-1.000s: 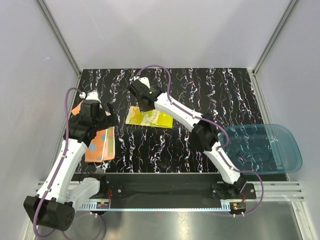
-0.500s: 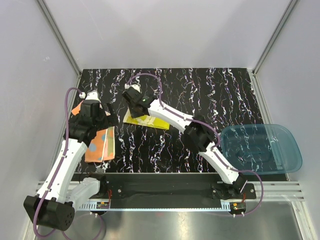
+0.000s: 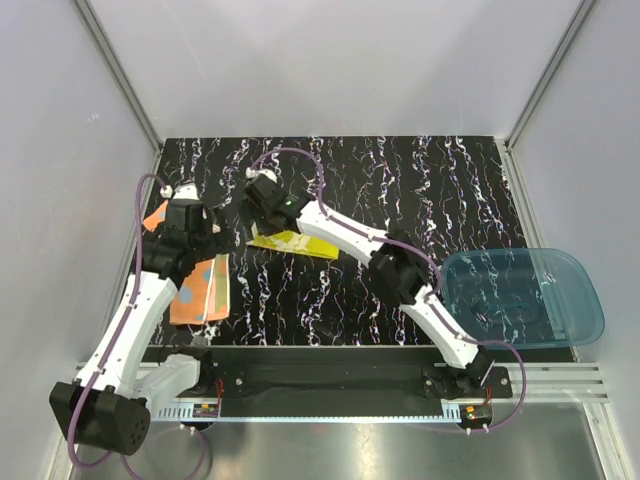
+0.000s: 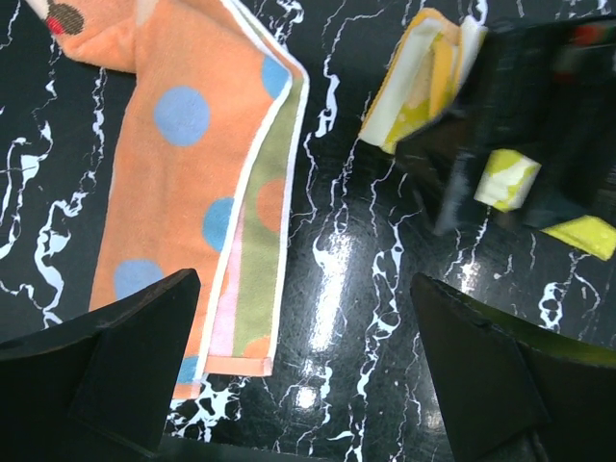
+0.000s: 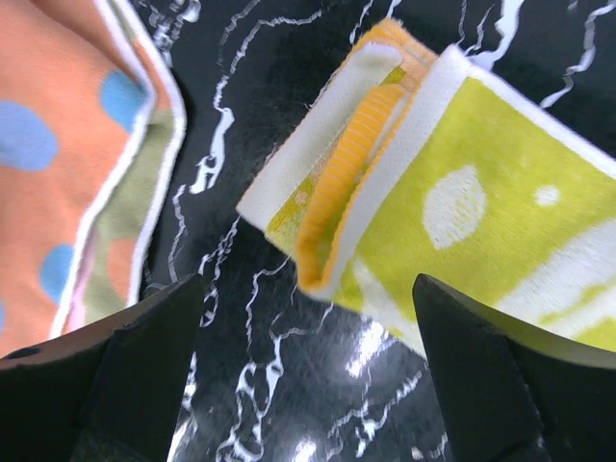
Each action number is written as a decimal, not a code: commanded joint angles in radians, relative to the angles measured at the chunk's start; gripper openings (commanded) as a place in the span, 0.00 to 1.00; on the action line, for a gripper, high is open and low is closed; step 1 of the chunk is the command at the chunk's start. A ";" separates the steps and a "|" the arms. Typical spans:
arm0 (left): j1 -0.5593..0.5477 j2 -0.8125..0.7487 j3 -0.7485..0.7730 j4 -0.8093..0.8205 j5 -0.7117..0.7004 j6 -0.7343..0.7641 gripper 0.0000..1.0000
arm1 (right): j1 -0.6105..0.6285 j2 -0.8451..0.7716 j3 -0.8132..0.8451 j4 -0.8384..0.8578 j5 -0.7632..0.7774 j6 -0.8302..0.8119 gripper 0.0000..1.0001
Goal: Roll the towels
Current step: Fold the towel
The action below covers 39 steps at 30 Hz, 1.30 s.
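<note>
The yellow towel [image 3: 295,243] lies mid-table, its left end folded over into a short loose curl [image 5: 356,164]. My right gripper [image 3: 262,205] hovers over that end, open, with the curl just beyond its fingertips [image 5: 318,385] and nothing between them. The orange towel with blue dots [image 3: 200,290] lies flat and folded lengthwise at the left [image 4: 183,173]. Over its right edge my left gripper [image 3: 205,238] stands open and holds nothing [image 4: 308,385]. In the left wrist view the yellow towel [image 4: 423,77] and the blurred right gripper [image 4: 520,125] show at upper right.
A translucent blue tray [image 3: 520,295] sits at the table's right edge, partly overhanging it. The black marbled tabletop [image 3: 400,180] is walled by pale panels at the back and sides. The right arm's links stretch diagonally across the middle of the table.
My right gripper went from shut to open and let go of the yellow towel's left end, after carrying it leftward. The left arm has barely shifted.
</note>
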<state>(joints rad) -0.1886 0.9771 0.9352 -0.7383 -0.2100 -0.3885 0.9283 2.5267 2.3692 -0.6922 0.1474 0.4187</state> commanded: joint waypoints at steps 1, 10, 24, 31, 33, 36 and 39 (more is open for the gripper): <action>0.000 0.014 0.010 0.008 -0.049 0.011 0.99 | -0.008 -0.221 -0.065 0.057 0.043 -0.021 0.97; 0.000 0.049 0.005 0.045 0.035 0.017 0.99 | -0.173 -0.588 -0.689 0.079 0.021 0.143 0.93; -0.107 0.555 0.307 0.065 0.009 -0.030 0.95 | -0.318 -0.531 -0.858 0.141 -0.190 0.166 0.76; -0.107 0.782 0.480 0.056 0.032 -0.006 0.91 | -0.333 -0.422 -0.808 0.171 -0.273 0.181 0.65; -0.107 0.837 0.505 0.059 0.043 -0.001 0.88 | -0.333 -0.398 -0.801 0.169 -0.279 0.183 0.60; -0.114 0.908 0.554 0.042 0.038 0.013 0.83 | -0.333 -0.384 -0.804 0.155 -0.252 0.186 0.57; -0.144 0.943 0.582 0.040 0.015 0.039 0.83 | -0.335 -0.379 -0.818 0.132 -0.200 0.178 0.57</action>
<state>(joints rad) -0.3019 1.9034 1.4601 -0.7059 -0.1810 -0.3870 0.5941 2.1166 1.5463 -0.5350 -0.0921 0.5968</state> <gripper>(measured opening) 0.837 0.574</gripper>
